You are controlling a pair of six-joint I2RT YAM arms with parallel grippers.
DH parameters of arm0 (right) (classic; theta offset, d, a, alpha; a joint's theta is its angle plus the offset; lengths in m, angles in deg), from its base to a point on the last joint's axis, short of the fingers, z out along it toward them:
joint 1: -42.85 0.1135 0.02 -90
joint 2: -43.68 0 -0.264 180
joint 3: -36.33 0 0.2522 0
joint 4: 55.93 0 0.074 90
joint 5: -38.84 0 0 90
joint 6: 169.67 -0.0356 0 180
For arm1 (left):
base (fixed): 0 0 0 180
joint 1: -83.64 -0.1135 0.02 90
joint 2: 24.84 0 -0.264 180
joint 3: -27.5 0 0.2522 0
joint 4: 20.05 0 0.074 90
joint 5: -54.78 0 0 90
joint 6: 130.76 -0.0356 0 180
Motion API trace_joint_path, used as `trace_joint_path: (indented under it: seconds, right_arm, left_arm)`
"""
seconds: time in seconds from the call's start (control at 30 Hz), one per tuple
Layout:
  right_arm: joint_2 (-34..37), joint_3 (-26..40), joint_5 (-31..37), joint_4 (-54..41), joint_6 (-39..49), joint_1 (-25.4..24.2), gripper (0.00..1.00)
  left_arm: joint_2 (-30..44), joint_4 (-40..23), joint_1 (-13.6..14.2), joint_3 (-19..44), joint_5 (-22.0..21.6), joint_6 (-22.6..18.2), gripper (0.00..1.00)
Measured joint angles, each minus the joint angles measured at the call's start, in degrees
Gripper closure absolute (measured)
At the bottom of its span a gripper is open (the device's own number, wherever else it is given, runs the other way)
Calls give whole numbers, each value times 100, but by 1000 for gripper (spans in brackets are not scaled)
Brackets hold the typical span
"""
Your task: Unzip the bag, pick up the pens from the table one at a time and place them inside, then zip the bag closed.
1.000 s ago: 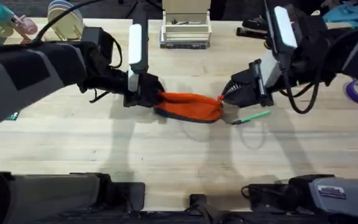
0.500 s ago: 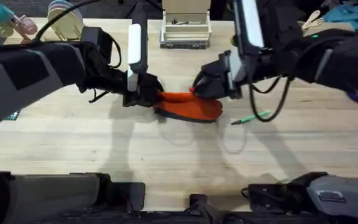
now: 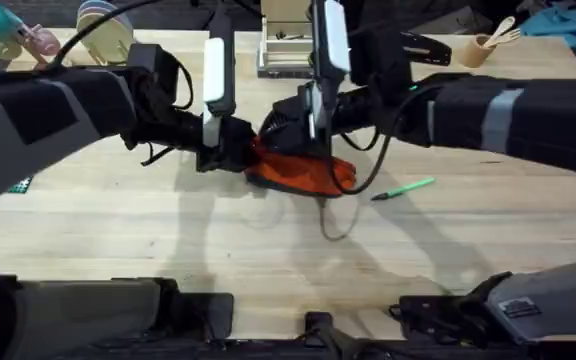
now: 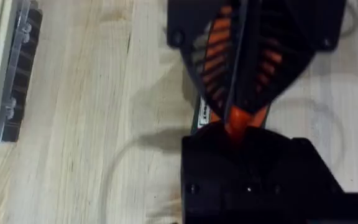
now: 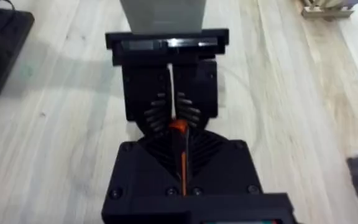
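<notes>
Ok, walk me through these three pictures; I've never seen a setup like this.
These are two robot arms at a wooden table, each ending in a two-finger gripper. The wide picture comes from a camera fixed above the table; the other two come from small cameras on each arm's wrist, looking down past its own fingers. In the wide view, the left gripper pinches one end of an orange pencil pouch. The right gripper has reached across and is closed on the pouch's top close beside it, probably on the zipper. Each wrist view shows the other gripper facing it, with orange fabric pinched between. A green pen lies on the table beside the pouch. A white organiser stands at the far edge.
</notes>
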Motion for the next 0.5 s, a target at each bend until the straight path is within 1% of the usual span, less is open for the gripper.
trace_joint_path:
  seconds: [0.1,0.33,0.37,0.4,0.5]
  right_arm:
    - [37,0,3,114,-210,87,969]
    - [35,0,2,125,-395,51,970]
    - [35,0,-4,120,-449,31,928]
    - [24,0,-30,132,-443,-1,766]
    - [-124,0,-70,140,-447,-102,350]
  left_arm:
    - [0,-13,-2,0,0,-1,959]
    - [0,-14,-2,0,2,2,958]
    - [0,-14,-2,0,4,-1,958]
    - [0,-14,0,0,7,1,958]
    - [0,-14,0,0,7,0,958]
